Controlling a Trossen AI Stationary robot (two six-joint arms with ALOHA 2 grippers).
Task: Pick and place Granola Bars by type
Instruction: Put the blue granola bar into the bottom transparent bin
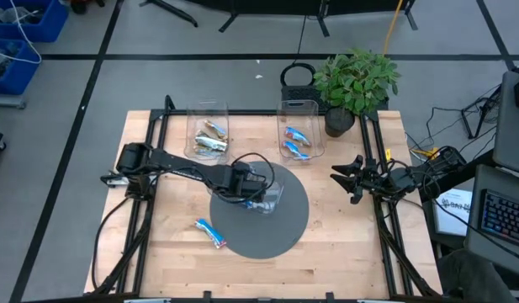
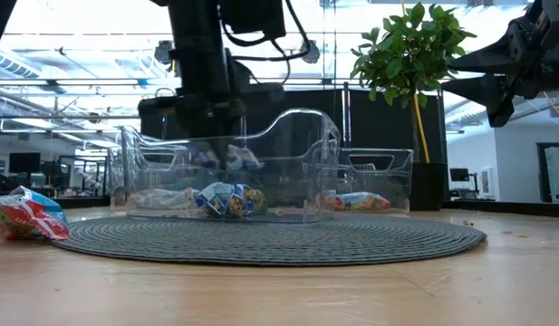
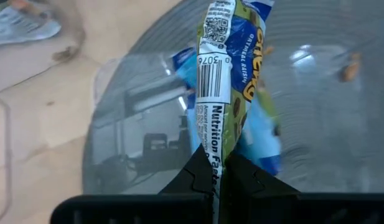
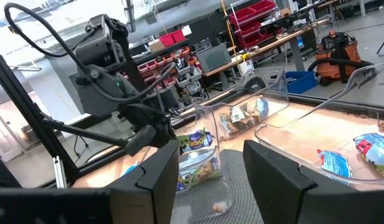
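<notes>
My left gripper (image 3: 220,177) is clamped on a granola bar (image 3: 224,74) by its crimped end, centre frame. Light, crinkly foil; I'd pinch seams. My right gripper (image 1: 350,178) waits, fingers apart.

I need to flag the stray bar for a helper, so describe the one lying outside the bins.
Start at the round grey mat in the table's middle. At its front-left edge, half on bare wood, lies a bright blue granola bar with red and white marks, the only bar outside the clear bins.

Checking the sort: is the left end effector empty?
No, the left end effector is shut on a granola bar, pinching its wrapper end.
</notes>
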